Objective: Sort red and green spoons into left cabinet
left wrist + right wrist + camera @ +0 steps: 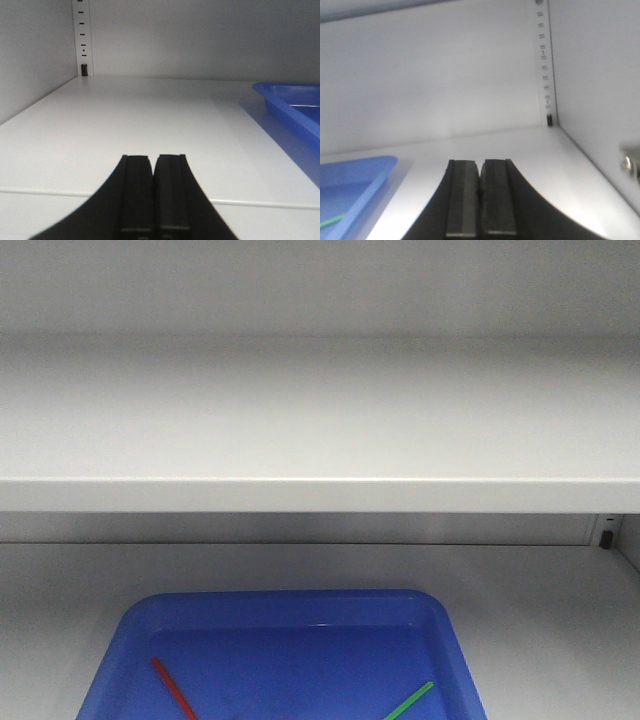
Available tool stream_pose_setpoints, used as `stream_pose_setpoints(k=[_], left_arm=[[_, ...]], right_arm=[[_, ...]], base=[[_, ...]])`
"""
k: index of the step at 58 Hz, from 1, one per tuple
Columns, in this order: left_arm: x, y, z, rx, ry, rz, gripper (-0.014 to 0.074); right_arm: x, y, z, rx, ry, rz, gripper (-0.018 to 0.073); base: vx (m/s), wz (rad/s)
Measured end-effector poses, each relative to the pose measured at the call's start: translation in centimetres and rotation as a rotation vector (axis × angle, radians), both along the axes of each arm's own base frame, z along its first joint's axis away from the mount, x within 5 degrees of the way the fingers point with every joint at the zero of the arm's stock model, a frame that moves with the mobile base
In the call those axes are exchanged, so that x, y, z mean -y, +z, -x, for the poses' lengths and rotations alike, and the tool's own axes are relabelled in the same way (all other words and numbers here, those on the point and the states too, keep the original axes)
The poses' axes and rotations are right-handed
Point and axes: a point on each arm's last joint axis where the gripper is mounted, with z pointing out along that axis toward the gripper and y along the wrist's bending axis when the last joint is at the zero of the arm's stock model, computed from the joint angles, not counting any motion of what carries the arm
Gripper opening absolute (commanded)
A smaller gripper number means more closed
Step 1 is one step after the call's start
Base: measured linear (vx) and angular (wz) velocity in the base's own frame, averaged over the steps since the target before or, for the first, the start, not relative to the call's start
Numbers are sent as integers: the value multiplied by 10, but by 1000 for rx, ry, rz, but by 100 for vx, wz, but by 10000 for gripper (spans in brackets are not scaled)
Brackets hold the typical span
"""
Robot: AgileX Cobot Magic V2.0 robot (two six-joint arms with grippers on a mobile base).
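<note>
Where the front view looks: red spoon [173,687] and green spoon [409,701] lie well apart in blue tray [290,608] on cabinet [320,430] shelf.
Left wrist: left gripper [152,165] closed, empty.
Right wrist: right gripper [480,172] closed, empty.

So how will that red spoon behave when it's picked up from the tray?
The red spoon looks thin and light, so probably easy to lift. Lying flat on the smooth blue tray, it may slide rather than roll. Its slim handle likely flexes slightly.
</note>
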Motion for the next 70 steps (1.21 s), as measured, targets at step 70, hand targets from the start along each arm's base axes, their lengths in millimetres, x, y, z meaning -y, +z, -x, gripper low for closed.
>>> stream_pose_setpoints(k=[70], left_arm=[[0, 0, 0, -1, 0, 0, -3]], right_arm=[[-2, -27, 0, 44, 6, 74, -3]], base=[[0, 0]])
